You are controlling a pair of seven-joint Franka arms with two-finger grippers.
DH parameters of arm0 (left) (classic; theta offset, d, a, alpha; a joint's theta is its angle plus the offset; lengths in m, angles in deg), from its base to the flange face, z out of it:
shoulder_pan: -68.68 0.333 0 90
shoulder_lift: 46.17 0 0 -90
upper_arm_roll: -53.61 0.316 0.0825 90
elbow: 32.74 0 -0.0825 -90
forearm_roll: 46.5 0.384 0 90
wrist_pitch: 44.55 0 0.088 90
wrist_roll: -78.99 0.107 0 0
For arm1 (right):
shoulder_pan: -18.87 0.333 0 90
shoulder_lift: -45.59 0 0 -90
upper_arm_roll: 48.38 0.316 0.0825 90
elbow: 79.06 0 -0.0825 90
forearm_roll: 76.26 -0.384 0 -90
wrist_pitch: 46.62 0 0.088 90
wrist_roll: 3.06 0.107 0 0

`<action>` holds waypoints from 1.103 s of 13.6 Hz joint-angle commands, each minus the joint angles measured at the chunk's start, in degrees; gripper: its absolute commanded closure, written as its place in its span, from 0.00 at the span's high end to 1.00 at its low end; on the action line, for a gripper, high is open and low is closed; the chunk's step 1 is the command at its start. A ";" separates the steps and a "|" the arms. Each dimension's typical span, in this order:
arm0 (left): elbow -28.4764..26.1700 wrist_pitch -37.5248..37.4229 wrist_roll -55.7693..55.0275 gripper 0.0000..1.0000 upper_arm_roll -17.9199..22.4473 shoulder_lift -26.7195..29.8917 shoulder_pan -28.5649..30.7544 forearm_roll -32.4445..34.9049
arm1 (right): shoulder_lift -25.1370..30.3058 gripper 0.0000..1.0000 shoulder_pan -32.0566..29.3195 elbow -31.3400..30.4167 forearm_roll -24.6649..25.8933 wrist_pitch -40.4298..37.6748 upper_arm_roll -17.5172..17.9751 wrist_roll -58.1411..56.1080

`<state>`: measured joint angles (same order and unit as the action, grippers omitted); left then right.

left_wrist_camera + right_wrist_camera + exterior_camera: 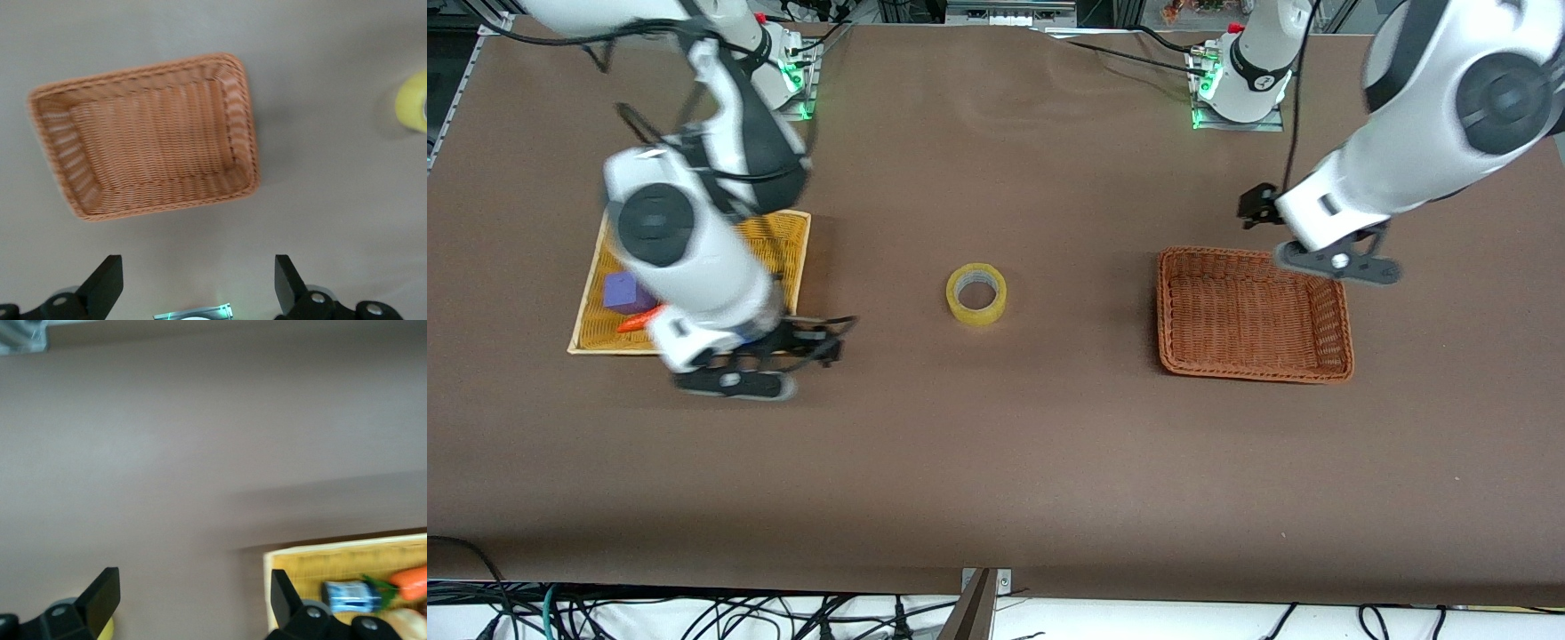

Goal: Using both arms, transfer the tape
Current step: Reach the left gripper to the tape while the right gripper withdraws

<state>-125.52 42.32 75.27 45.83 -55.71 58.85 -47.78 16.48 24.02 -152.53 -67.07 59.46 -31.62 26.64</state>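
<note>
The tape (975, 293), a yellowish ring, lies flat on the brown table about midway between the two baskets. A sliver of it shows in the left wrist view (413, 100) and in the right wrist view (107, 630). My right gripper (836, 340) is open and empty, over the table beside the yellow tray's corner and pointing almost straight down. Its fingers (100, 593) stand wide apart in the right wrist view. My left gripper (1252, 209) is open and empty, over the table by the orange basket's rim. Its fingers (107, 280) are spread wide.
An empty orange wicker basket (1334, 307) sits toward the left arm's end of the table and also shows in the left wrist view (243, 113). A flat yellow tray (787, 249) toward the right arm's end holds a purple cube (620, 292) and a toy carrot (640, 320).
</note>
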 commanded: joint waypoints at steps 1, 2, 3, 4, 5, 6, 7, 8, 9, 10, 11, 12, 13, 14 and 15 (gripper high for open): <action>3.82 -0.38 -1.80 1.00 -0.21 -5.38 -5.71 0.31 | 10.53 1.00 -1.20 -7.20 -10.90 -0.61 -9.00 -6.30; 5.66 1.19 -5.47 1.00 -0.21 -7.57 -7.91 0.23 | 13.09 1.00 -1.81 -9.21 -14.17 -1.14 -12.25 -9.11; 7.33 2.94 -10.21 1.00 -0.21 -9.77 -10.28 0.31 | 16.33 1.00 -2.25 -11.58 -15.50 -2.36 -14.98 -12.53; 8.92 5.57 -14.43 1.00 -0.21 -11.97 -12.39 0.31 | 19.50 1.00 -3.73 -13.35 -15.60 -5.42 -16.57 -17.78; 9.80 8.90 -17.17 1.00 -0.21 -14.08 -13.80 0.31 | 21.70 1.00 -4.96 -13.54 -15.08 -8.93 -17.20 -23.40; 9.99 12.68 -19.11 1.00 -0.21 -16.19 -15.12 0.31 | 23.64 1.00 -5.24 -13.54 -14.56 -12.62 -18.68 -26.42; 9.99 17.07 -20.18 1.00 -0.21 -18.21 -16.44 0.31 | 24.88 1.00 -5.24 -13.80 -14.64 -14.48 -20.53 -26.97; 9.99 21.63 -21.67 1.00 -0.21 -20.23 -17.58 0.31 | 26.02 1.00 -5.24 -15.11 -14.55 -15.55 -20.89 -26.80; 9.90 26.21 -23.42 1.00 -0.30 -22.34 -18.55 0.40 | 27.60 1.00 -5.24 -16.95 -13.94 -14.86 -20.98 -27.06; 9.81 31.12 -24.83 1.00 -0.30 -24.19 -20.22 0.40 | 27.96 1.00 -5.33 -17.40 -12.54 -14.51 -20.98 -28.11; 9.46 34.31 -26.41 1.00 -0.21 -25.86 -22.06 0.40 | 27.97 1.00 -5.50 -17.50 -12.35 -14.50 -20.98 -29.51; 9.63 35.73 -29.04 1.00 -0.21 -28.05 -23.38 0.49 | 28.05 1.00 -5.59 -17.50 -11.92 -14.50 -20.98 -31.18; 9.64 37.57 -31.50 1.00 -0.21 -30.42 -25.05 0.93 | 28.40 1.00 -5.85 -17.76 -11.30 -14.76 -20.98 -32.24; 9.55 40.63 -32.74 1.00 -0.21 -32.01 -26.37 1.19 | 28.32 1.00 -5.94 -18.28 -11.30 -14.85 -21.07 -32.34; 9.11 42.49 -33.62 1.00 -0.21 -33.07 -27.69 1.02 | 27.10 1.00 -6.12 -17.77 -11.30 -15.20 -21.07 -32.43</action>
<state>-118.41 82.44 44.35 45.07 -85.83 33.54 -47.77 43.13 18.55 -168.86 -79.21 44.03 -52.91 -4.15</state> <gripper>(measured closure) 0.000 0.000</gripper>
